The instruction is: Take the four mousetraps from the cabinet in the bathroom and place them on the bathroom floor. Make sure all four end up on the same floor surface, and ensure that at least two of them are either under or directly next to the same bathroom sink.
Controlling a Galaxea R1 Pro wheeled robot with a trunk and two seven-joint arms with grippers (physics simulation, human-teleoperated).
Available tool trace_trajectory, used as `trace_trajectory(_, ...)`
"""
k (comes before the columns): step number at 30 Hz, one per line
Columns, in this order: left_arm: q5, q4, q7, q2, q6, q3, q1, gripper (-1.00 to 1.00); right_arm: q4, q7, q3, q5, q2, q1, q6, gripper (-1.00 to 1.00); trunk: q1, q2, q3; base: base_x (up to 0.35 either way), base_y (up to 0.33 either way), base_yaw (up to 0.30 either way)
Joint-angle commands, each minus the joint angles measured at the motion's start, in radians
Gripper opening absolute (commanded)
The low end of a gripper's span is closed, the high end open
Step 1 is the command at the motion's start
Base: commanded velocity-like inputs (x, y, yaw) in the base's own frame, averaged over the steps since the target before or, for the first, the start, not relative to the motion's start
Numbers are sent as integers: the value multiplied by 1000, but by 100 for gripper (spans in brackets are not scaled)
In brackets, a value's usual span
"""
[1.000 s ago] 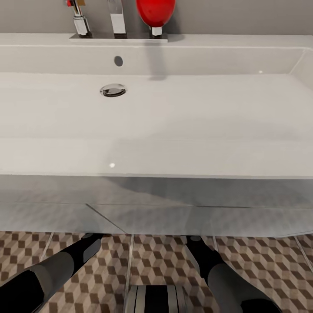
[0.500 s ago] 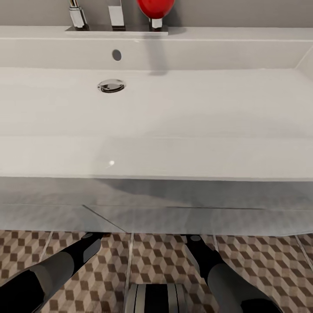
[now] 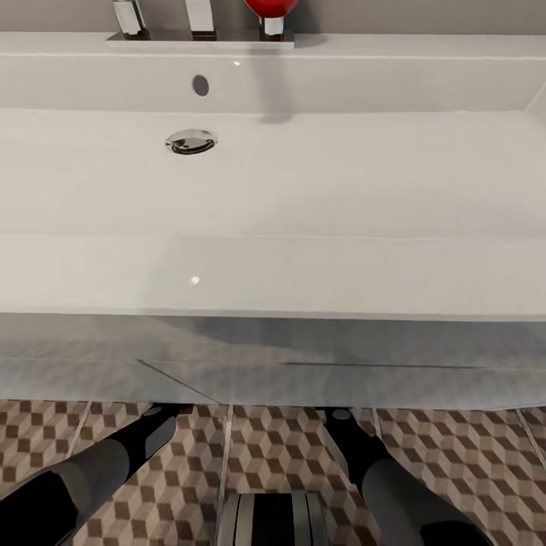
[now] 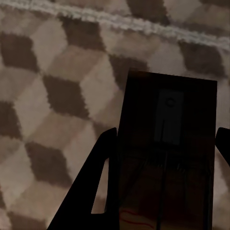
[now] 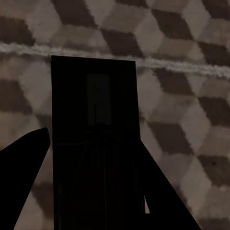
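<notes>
While both arms reach under the sink (image 3: 273, 212), each wrist view has a flat dark-brown mousetrap between the fingers: left gripper (image 4: 163, 158) clamped on mousetrap (image 4: 165, 143), right gripper (image 5: 93, 158) clamped on its own trap (image 5: 93, 120), both over the cube-patterned floor (image 3: 470, 455). Compared with earlier, the head view tipped down, so the chrome faucet (image 3: 199, 15) sits higher.

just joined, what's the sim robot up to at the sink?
It stands facing the white sink, both arms reaching down beneath it. Each wrist view shows a dark mousetrap between the fingers: one in the left gripper, one in the right gripper, over the cube-patterned bathroom floor. Whether either trap touches the floor is unclear.
</notes>
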Motion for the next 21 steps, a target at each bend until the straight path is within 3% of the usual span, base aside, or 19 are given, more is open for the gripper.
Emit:
trace_trajectory(1,5,-3,9,1,-2,-9,0,-100,1,-6,2,7,0,-1,0,-100,0,0,-2,0,0,0)
trace_trajectory(21,5,-2,9,1,-2,-9,0,-100,0,-6,2,7,0,-1,0,-100,0,0,-10,0,0,0)
